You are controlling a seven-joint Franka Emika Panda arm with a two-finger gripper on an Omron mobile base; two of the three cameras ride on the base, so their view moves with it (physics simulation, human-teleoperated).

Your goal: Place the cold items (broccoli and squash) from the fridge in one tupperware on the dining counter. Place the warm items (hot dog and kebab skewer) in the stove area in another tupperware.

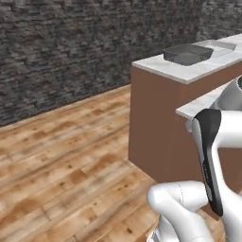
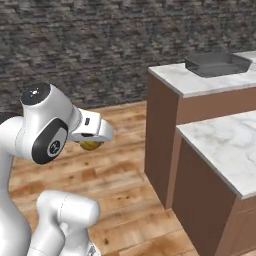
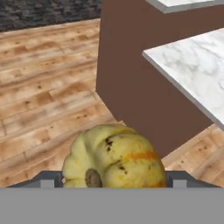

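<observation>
The claw (image 2: 91, 144) grips the squash (image 3: 114, 156), jaws spread wide around it, above the wooden floor (image 1: 61, 156). The brown base of the marble surface (image 2: 200, 80) stands ahead, carrying the dark grey tray (image 2: 217, 64) on top.

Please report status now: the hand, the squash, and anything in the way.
Hand closed on squash, carried above wooden floor. Dark grey tupperware on far marble counter. Brown counter base stands ahead, close.
</observation>
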